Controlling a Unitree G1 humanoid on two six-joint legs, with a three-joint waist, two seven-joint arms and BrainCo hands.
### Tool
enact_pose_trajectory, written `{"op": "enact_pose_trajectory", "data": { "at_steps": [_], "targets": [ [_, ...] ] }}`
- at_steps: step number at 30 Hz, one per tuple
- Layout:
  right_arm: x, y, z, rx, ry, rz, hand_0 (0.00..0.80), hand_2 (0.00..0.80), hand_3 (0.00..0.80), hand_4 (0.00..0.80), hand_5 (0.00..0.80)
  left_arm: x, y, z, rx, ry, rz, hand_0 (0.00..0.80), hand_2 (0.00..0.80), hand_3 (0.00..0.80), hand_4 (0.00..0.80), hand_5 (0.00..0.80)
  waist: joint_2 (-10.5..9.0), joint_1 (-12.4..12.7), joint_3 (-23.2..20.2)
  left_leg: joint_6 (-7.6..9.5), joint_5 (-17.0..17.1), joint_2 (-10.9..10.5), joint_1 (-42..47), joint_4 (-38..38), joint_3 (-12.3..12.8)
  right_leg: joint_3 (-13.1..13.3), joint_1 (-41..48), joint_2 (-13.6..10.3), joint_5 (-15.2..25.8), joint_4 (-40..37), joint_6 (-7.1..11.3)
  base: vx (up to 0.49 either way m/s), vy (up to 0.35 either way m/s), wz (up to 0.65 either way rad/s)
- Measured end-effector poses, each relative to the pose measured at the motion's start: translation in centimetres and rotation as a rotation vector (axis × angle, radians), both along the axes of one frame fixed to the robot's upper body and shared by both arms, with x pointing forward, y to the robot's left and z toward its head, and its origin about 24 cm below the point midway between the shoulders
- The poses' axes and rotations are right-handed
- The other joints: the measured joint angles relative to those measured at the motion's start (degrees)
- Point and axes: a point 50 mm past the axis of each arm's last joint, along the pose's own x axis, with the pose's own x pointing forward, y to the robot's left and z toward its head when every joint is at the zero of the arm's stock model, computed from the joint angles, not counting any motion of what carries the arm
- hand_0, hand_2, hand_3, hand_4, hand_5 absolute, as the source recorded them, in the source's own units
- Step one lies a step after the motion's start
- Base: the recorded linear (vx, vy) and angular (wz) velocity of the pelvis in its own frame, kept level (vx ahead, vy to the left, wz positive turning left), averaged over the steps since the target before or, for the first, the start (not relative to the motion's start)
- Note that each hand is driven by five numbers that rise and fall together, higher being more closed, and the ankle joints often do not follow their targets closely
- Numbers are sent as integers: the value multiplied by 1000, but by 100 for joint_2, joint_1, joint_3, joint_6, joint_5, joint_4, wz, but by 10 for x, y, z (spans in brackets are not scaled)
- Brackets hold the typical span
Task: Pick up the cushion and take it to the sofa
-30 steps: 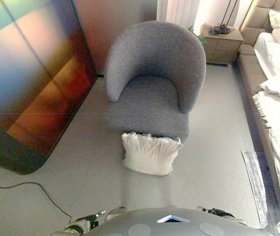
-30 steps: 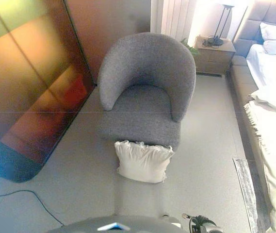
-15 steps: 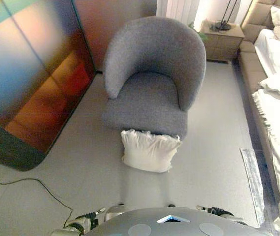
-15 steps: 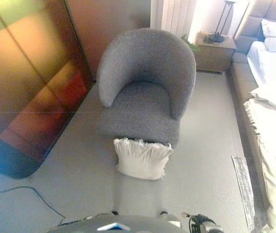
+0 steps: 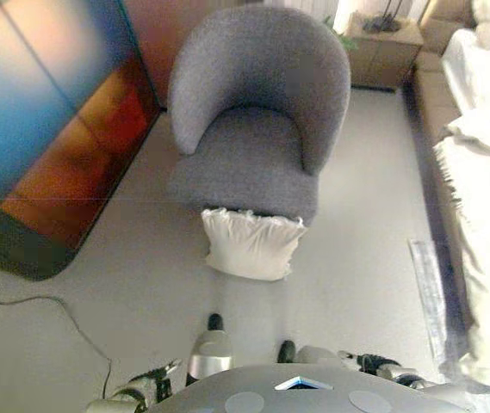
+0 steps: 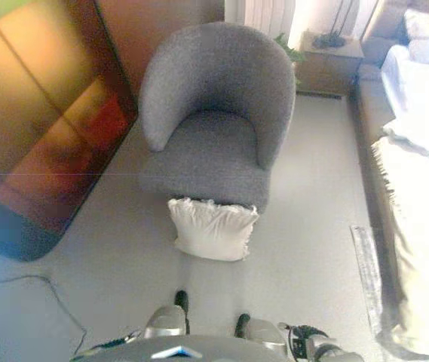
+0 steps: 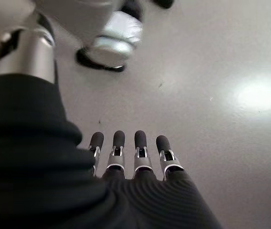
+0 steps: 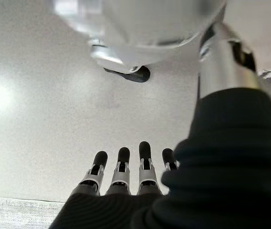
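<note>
The left hand [image 7: 135, 160] is showing from behind, its dark ribbed cover [image 7: 40, 171] filling the lower corner of the view. Its fingers [image 7: 140, 141] are lying straight in a row, side by side, dark tips pointing away from the wrist. They are holding nothing and touching nothing. The thumb is showing. Past the fingertips the pale grey floor [image 7: 211, 57] and the robot's own leg and foot are showing. A bright patch of reflected light [image 7: 260, 95] is glaring on the floor to one side of the fingers. The floor around the hand is carrying no object that can be made out.
</note>
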Motion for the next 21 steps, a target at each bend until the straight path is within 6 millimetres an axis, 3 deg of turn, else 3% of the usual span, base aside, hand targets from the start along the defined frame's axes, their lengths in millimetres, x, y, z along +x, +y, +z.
{"op": "enact_pose_trajectory", "data": {
  "at_steps": [3, 6, 7, 8, 9, 10, 11, 12, 17, 19, 21],
  "targets": [
    [-2, -4, 1, -17, 12, -4, 0, 0, 0, 0, 0, -1, -5, -1, -13, 5, 2, 0, 0, 0, 0, 0, 82, 0, -2, 21, 20, 141, -76, -260, -123, 238, 231, -133, -59, -155, 95, 443, 174, -28],
    [-4, -4, 1, -29, 18, -5, 0, 0, 0, 0, 0, -3, -5, -1, -14, 11, 3, 0, 0, 0, 0, 0, 165, -4, -73, 85, 80, 157, -104, -11, -44, 399, 431, -359, -220, -193, 381, 444, 167, -36],
    [-8, -1, -1, -21, 29, -6, 0, 0, 0, 0, 0, -3, -3, -1, -8, 10, 3, 0, 0, 0, 0, 0, 79, 27, -124, 112, 87, 12, -104, 163, 58, 447, 465, -522, -265, -211, 470, 519, 175, -40],
    [-10, 4, -2, -6, 35, -8, 0, 0, 0, 0, 0, -6, 3, 0, 5, 15, 3, 0, 0, 0, 0, 0, 8, 83, -156, 327, 175, -91, -134, 238, 113, 414, 524, -639, -337, -56, 526, 473, 165, -31],
    [-15, 14, -5, 19, 43, -13, 0, 0, 0, 0, 0, -3, 13, 3, 28, 5, 0, 0, 0, 0, 0, 0, -181, 44, -196, 541, 162, -234, -71, 277, 128, 378, 532, -716, -384, 155, 557, 528, 195, -10],
    [-18, 23, -8, 43, 55, -14, 0, 0, 0, 0, 0, -2, 24, 6, 55, 3, -1, 0, 0, 0, 0, 0, -420, 32, -271, 609, 76, -397, -42, 279, 160, 215, 555, -858, -492, 275, 627, 443, 171, 4],
    [-21, 27, -9, 53, 66, -17, 0, 0, 0, 0, 0, 1, 31, 8, 71, -6, -3, 0, 0, 0, 0, 0, -525, 35, -318, 660, 4, -516, -15, 303, 175, 168, 584, -944, -441, 293, 755, 433, 182, 8],
    [-22, 27, -9, 52, 68, -20, 0, 0, 0, 0, 0, 6, 31, 8, 68, -16, -6, 0, 0, 0, 0, 0, -536, 11, -329, 699, -62, -586, 43, 294, 173, 189, 595, -1011, -391, 385, 878, 384, 168, 13],
    [-10, 22, -7, 43, 33, -12, 0, 0, 0, 0, 0, 22, 28, 9, 60, -37, -17, 0, 0, 0, 0, 0, -423, -11, -443, 885, -169, -822, 267, 28, 188, 232, -69, -1278, -222, 1783, 1134, 367, 153, 4],
    [-6, 18, -5, 33, 15, -10, 0, 0, 0, 0, 0, 23, 29, 9, 61, -36, -20, 0, 0, 0, 0, 0, -331, -44, -479, 970, -168, -802, 510, -233, 170, 241, -486, -1313, 157, 2624, 1107, 262, 14, 2],
    [-3, 18, -5, 36, 3, -7, 0, 0, 0, 0, 0, 23, 34, 11, 73, -20, -37, 0, 0, 0, 0, 0, -285, -86, -504, 1017, -135, -765, 737, -485, 93, 150, -681, -1224, -204, 2613, 1123, 240, -71, 13]
  ]
}}
